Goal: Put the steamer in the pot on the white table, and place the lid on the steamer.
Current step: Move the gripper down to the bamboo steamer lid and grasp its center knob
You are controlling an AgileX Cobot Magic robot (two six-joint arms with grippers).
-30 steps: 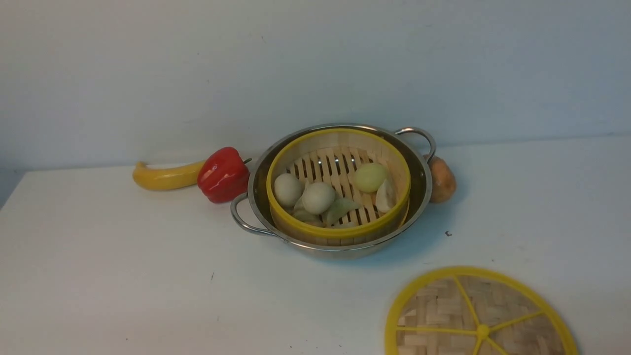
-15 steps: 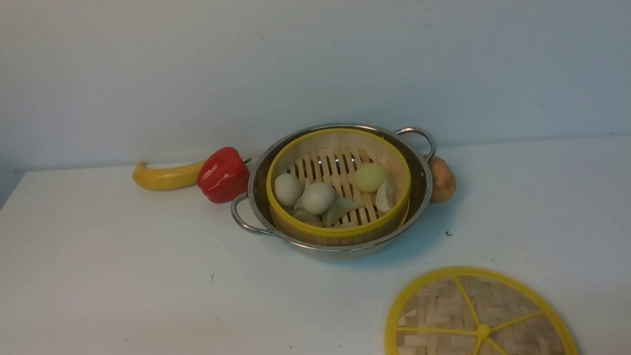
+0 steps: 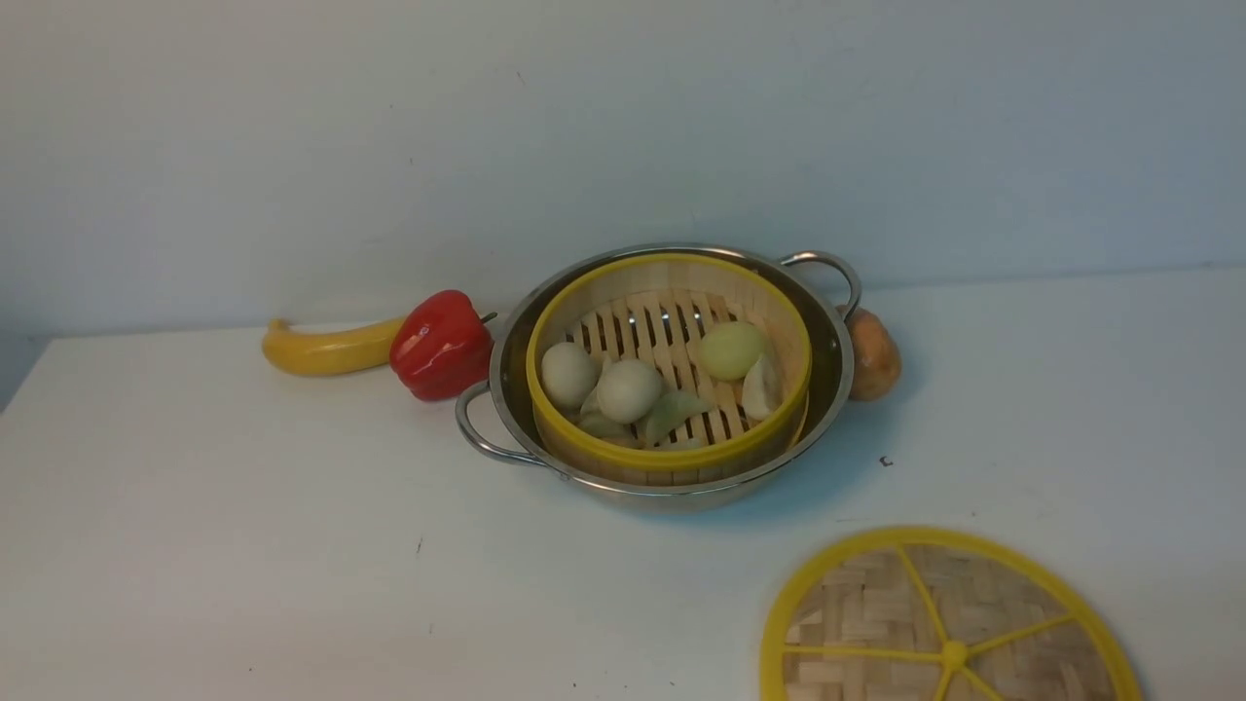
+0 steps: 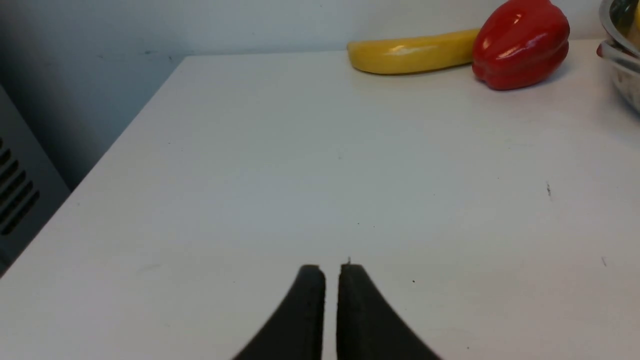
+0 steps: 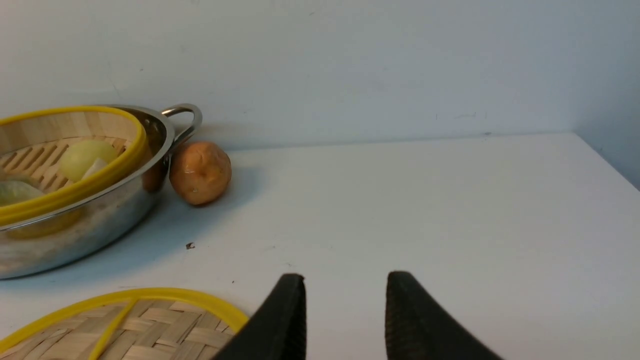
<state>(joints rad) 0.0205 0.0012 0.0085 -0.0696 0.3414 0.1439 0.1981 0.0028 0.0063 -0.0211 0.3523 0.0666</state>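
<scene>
The steamer (image 3: 672, 456) already sits inside the pot (image 3: 509, 355), roughly level and a little toward the pot's 9 o'clock wall, with pale buns and dumplings (image 3: 628, 389) on its slatted floor. The pot stands near the middle of the counter (image 3: 243, 506). So the first half of the job looks done, and the step in hand is fetching the lid (image 3: 876, 604).

The lid lies flat on the counter at about 5 o'clock from the pot, well apart from it and partly cut off by the front view's lower edge. A red pepper (image 3: 443, 343) touches or nearly touches the pot at 9 o'clock, with a banana (image 3: 326, 349) beyond it. A potato (image 3: 872, 352) sits against the pot at 3 o'clock, under the loop handle.

The left tool (image 4: 331, 270) is clenched to a thin slit, empty, over bare counter. The right tool (image 5: 346, 277) is released with a clear gap, grasping nothing; the lid's yellow rim lies just beside one finger, not between the two.

The next move, as I judge it, falls to the right tool: shift over the lid's edge, pinch the rim or a spoke, lift, carry it toward 11 o'clock, centre it over the steamer and lower it flat. A thin disc lying flush may be awkward to get a finger under.
</scene>
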